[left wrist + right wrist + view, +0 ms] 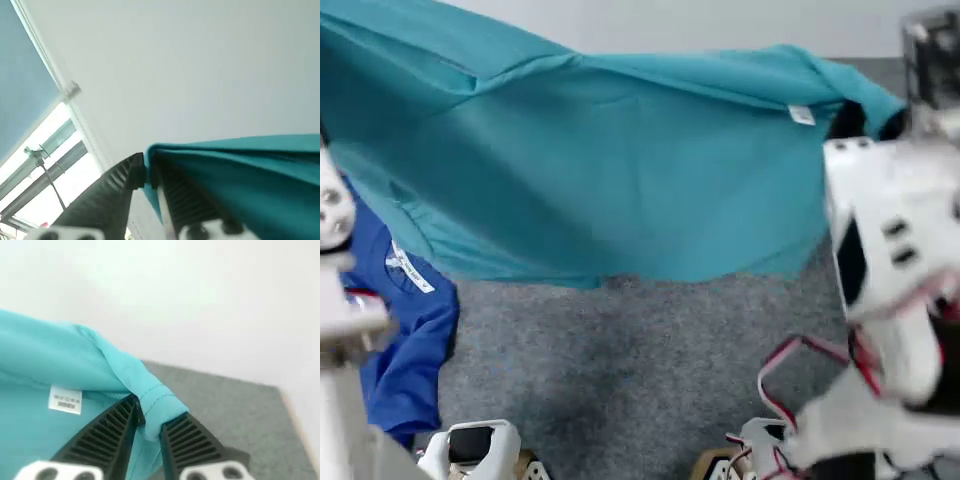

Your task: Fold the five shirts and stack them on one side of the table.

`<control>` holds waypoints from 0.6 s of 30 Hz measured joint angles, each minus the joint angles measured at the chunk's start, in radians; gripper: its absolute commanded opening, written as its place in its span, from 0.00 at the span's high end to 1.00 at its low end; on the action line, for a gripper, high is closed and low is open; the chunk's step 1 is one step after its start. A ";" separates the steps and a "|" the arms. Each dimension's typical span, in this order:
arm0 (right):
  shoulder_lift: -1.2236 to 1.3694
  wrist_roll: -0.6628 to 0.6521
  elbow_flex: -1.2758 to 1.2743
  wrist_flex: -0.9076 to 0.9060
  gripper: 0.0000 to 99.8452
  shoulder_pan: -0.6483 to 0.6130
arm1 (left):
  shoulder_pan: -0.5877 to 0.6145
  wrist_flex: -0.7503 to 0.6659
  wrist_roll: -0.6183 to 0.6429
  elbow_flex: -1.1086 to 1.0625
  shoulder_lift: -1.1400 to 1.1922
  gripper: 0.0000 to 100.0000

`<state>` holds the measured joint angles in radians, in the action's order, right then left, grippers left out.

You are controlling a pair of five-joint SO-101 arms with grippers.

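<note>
Left claw [146, 169] is clenched on a folded edge of the teal shirt [620, 170]. The right claw [150, 419] is clamped on a stitched hem of the same shirt, near its white tag [65, 400]. Between them the shirt is held up and stretched wide. A broad stretch of grey counter [640, 360] shows below its wavy lower edge. A blue shirt [405, 330] lies crumpled at the counter's left edge, its top hidden behind the teal one.

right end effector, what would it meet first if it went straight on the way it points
The teal shirt pinched in the right end effector; past that fold, probably the grey table, though depth is unclear.
</note>
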<state>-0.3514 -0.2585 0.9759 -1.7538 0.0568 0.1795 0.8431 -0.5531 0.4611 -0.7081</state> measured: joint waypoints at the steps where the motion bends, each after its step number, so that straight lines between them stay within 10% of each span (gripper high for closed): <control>1: -0.025 0.000 -0.002 0.000 0.99 0.005 | 0.000 -0.011 -0.011 0.009 -0.005 1.00; 18: -0.474 0.000 -0.534 0.000 0.99 0.014 | 0.000 0.068 -0.086 0.153 -0.052 1.00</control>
<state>-0.8255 -0.2585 0.4419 -1.7538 0.0706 0.1795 0.9106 -0.6391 0.6145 -0.7603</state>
